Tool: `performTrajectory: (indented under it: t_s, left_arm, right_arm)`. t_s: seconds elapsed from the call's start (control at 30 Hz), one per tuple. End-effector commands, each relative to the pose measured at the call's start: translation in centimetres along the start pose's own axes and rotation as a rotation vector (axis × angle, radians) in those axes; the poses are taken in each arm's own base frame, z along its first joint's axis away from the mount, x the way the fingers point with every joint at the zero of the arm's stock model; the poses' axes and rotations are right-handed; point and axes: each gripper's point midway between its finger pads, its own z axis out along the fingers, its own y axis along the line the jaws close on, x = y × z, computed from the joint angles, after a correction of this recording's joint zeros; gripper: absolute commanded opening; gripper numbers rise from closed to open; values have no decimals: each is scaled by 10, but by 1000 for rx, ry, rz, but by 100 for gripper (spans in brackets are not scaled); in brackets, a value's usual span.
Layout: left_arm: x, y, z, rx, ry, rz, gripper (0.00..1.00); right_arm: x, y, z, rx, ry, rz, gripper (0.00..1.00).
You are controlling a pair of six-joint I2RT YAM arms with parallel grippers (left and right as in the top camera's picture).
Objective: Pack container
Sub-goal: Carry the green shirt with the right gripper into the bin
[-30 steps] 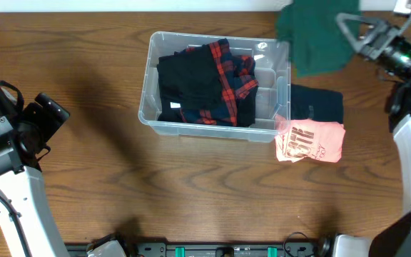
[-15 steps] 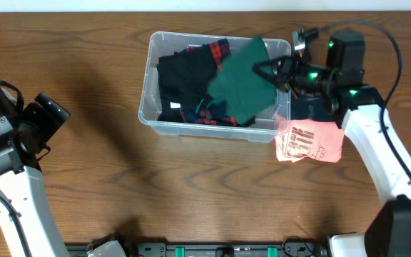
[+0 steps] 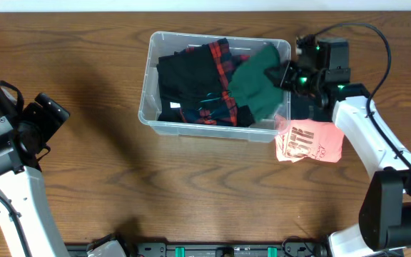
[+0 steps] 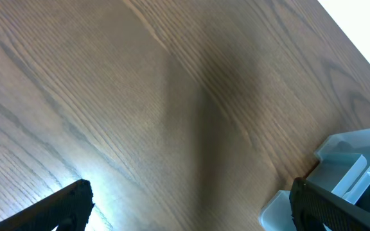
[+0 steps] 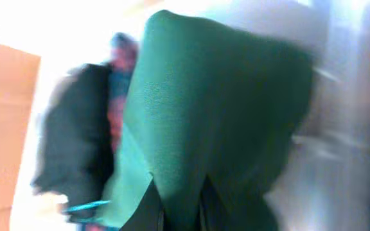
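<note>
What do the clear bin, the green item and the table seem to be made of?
The container: clear glossy plastic; its contents show through the walls. The green cloth: soft matte fabric; it folds and drapes. The table: wood or wood-look laminate, with brown grain; I cannot tell which.

The green cloth (image 3: 254,84) is plain dark, the black garment (image 3: 188,86) red-and-blue plaid-trimmed, the container (image 3: 147,78) clear, the pink top (image 3: 310,141) dark-printed, the folded piece (image 3: 305,111) navy, the worktop (image 3: 191,185) brown wood-grain.
</note>
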Motion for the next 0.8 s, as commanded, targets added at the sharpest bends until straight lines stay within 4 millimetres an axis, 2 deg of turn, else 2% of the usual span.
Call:
performTrajectory:
  t_s: [0.0, 0.07, 0.17, 0.27, 0.33, 0.43, 0.53, 0.63, 0.67, 0.77]
  left_arm:
    - [0, 4, 1, -17, 2, 17, 98]
    - [0, 4, 1, -17, 2, 17, 98]
    - [0, 4, 1, -17, 2, 17, 98]
    - [0, 4, 1, -17, 2, 17, 98]
    - [0, 4, 1, -17, 2, 17, 98]
    - [0, 4, 1, -17, 2, 17, 98]
    - [0, 4, 1, -17, 2, 17, 98]
    - [0, 4, 1, -17, 2, 17, 98]
    - [0, 4, 1, -17, 2, 17, 98]
    - [0, 4, 1, -17, 2, 17, 98]
  right_arm:
    - [14, 81, -7, -320, 88, -40, 1]
    - [14, 117, -15, -461, 95, -79, 1]
    - [19, 147, -20, -564, 123, -69, 1]
    - [26, 154, -17, -575, 139, -74, 1]
    - [30, 150, -14, -561, 152, -76, 1]
    - [36, 121, -1, -427, 144, -75, 1]
    - [43, 63, 13, -144, 128, -82, 1]
    - [48, 8, 12, 143, 116, -112, 1]
    - [50, -4, 10, 204, 119, -127, 1]
    - [53, -19, 6, 281, 131, -173, 1]
